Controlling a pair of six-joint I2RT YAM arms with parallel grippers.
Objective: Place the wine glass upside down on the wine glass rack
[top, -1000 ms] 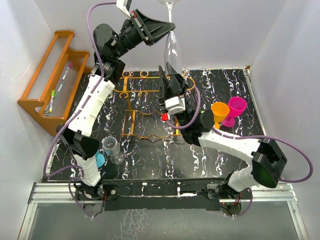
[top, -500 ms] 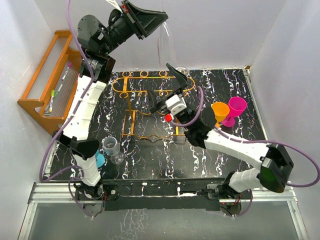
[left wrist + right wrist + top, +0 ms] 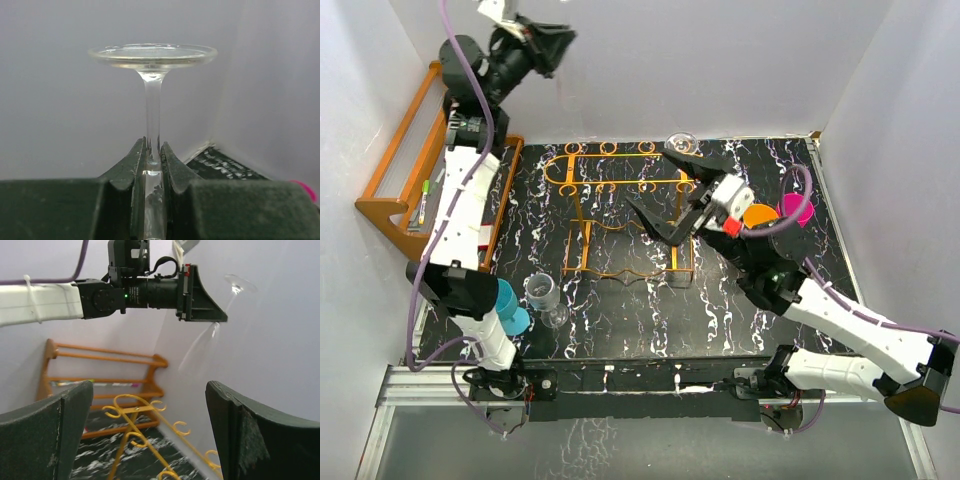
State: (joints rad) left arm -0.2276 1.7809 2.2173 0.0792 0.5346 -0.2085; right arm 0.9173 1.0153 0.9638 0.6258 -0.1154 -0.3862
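Wine glass [image 3: 152, 100] is up in the air, pinched by its stem in the left gripper [image 3: 153, 150], whose two dark fingers [image 3: 125, 170] are closed tight against the stem from both sides. In the left wrist view the round foot is uppermost, above the fingertips, and the stem runs straight up the frame with the bowl end out of sight below. From the right wrist view the wine glass [image 3: 235, 286] leans. Its long axis slants from the foot at upper right down to the bowl at lower left, so the bowel hangs below the left gripper [image 3: 212, 319], mouth downward. It is close to the white back wall and well above the wine glass rack [image 3: 132, 412], not touching it.

In the top view the left gripper [image 3: 555, 45] is raised high at the back left, beyond the rack's [image 3: 620, 154] far end and near the brown wooden rack [image 3: 395, 190]. The glass itself is too faint to make out there.

The right gripper [image 3: 665, 190] hovers over the rack's right side with its jaws spread wide and nothing between them. Behind it stand an orange cup [image 3: 757, 215] and a pink cup [image 3: 798, 208] on the black marbled table [image 3: 620, 320].
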